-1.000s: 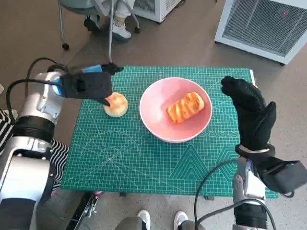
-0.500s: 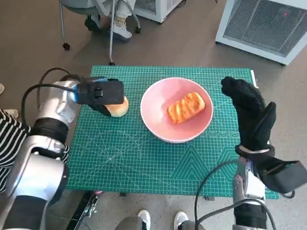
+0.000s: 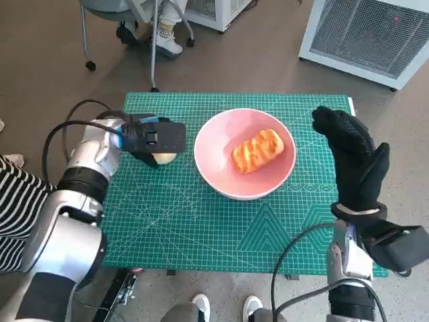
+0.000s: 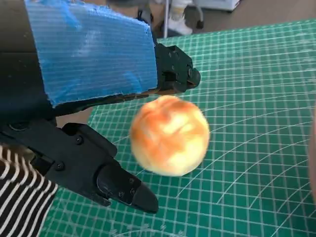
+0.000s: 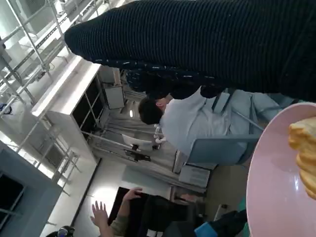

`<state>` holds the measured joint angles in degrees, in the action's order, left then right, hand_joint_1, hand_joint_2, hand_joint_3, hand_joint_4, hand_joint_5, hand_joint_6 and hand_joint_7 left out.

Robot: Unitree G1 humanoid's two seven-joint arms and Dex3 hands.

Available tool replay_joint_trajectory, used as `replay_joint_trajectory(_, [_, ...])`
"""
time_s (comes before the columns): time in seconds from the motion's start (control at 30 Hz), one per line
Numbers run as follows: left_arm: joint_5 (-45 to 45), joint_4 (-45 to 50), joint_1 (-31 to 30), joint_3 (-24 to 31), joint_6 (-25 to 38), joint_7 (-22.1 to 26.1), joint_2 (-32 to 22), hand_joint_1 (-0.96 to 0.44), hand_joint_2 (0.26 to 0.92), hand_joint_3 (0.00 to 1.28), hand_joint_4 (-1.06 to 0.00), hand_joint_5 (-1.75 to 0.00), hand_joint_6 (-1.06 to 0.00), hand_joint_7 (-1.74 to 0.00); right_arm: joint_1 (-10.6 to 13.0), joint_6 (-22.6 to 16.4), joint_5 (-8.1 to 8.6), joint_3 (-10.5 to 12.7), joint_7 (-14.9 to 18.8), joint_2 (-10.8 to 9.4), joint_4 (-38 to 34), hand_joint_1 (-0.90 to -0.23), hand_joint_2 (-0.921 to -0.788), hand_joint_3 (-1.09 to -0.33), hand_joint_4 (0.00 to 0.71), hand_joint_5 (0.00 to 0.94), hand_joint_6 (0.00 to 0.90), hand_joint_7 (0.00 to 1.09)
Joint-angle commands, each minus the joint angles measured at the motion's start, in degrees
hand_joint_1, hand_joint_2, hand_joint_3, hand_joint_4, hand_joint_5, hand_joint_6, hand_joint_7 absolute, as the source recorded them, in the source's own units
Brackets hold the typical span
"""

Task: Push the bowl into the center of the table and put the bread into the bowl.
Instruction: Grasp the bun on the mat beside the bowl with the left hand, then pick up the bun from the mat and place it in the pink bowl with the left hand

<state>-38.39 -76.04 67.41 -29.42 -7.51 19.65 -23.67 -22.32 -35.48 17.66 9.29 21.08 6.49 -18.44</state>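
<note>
While the pink bowl (image 3: 244,154) sits near the middle of the green cutting mat (image 3: 201,228), a glazed, striped bread roll (image 3: 258,150) already lies inside it, slightly toward the bowl's three o'clock side. A second bread, a round pale bun (image 3: 163,158), rests on the mat at the bowl's nine o'clock, just beside the rim but apart from it.

Over that bun hangs the left hand (image 3: 153,139), its blue-taped back covering most of the bun from the head camera. From the left wrist camera the round bun (image 4: 169,136) lies between black fingers (image 4: 106,177) on one side and the rest of the hand on the other; the fingers are spread around it, and whether any of them touches it cannot be told. Nothing is gripped: the bun lies on the mat and the hand is unclenched.

At the bowl's three o'clock the right hand (image 3: 352,161), in its black knitted glove, stands raised near the mat's edge, fingers loosely extended and holding nothing, apart from the bowl. The right wrist camera shows the glove (image 5: 207,44) as a dark band, a slice of the bowl's pink rim (image 5: 261,192) with the roll's edge (image 5: 303,148), and a person seated in a chair beyond.

A person's feet (image 3: 221,307) show at the table's six o'clock edge; a grey cabinet (image 3: 372,37) stands at two o'clock.
</note>
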Motion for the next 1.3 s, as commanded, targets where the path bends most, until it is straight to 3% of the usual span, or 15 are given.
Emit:
replay_joint_trajectory(0.03, [-1.65,-0.9,-2.29,-1.3,-1.82,-6.39,0.65,-0.09,0.782,0.01,-0.51,-0.06,-0.51,-0.04,1.58,0.65,-0.55,0.31,-0.65,0.04,0.35,-0.694,-0.921,-0.739,0.18,0.005,0.079,0.43])
replay_joint_trajectory(0.17, [-2.34,-1.37,-3.76,-1.97,-2.69,-10.82,0.63,-0.02,0.823,0.02,-0.76,-0.12,-0.7,-0.1,1.75,0.8,-0.47,0.32,-0.68,0.05,0.57,-0.694,-0.921,-0.739,0.182,0.006,0.08,0.43])
replay_joint_trajectory(0.23, [-2.78,-1.62,-4.12,-2.29,-2.63,-11.88,0.57,0.12,0.858,0.04,-0.73,-0.52,-0.74,-0.18,1.86,0.89,-0.39,0.33,-0.67,0.1,0.73,-0.694,-0.921,-0.739,0.182,0.006,0.081,0.43])
replay_joint_trajectory(0.27, [-2.97,-1.72,-4.24,-2.4,-2.6,-12.24,0.54,0.08,0.881,0.06,-0.73,-0.75,-0.67,-0.55,1.89,0.93,-0.36,0.34,-0.66,0.12,0.81,-0.694,-0.921,-0.739,0.182,0.005,0.081,0.43])
replay_joint_trajectory(0.3, [-3.31,-1.84,-4.34,-2.69,-2.46,-12.6,0.46,0.05,0.895,0.07,-0.73,-0.9,-0.61,-0.79,2.01,0.97,-0.29,0.37,-0.64,0.16,0.97,-0.693,-0.921,-0.739,0.182,0.005,0.081,0.43])
replay_joint_trajectory(0.33, [-3.53,-1.94,-4.4,-2.91,-2.37,-12.86,0.41,0.03,0.905,0.07,-0.74,-0.99,-0.59,-0.93,2.09,1.0,-0.25,0.39,-0.62,0.19,1.08,-0.693,-0.921,-0.739,0.182,0.005,0.081,0.43])
replay_joint_trajectory(0.43, [-3.86,-2.19,-4.39,-3.3,-1.9,-13.18,0.23,0.01,0.915,0.06,-0.75,-1.09,-0.58,-1.08,2.34,1.2,-0.05,0.45,-0.53,0.21,1.43,-0.693,-0.921,-0.738,0.182,0.005,0.081,0.43])
replay_joint_trajectory(1.3, [-1.76,-0.49,-2.73,-0.38,-3.38,-14.09,-1.61,0.0,0.918,0.04,-0.75,-1.16,-0.64,-1.09,2.26,2.01,-0.35,0.41,-0.79,-0.31,1.71,-0.684,-0.921,-0.739,0.183,0.003,0.085,0.43])
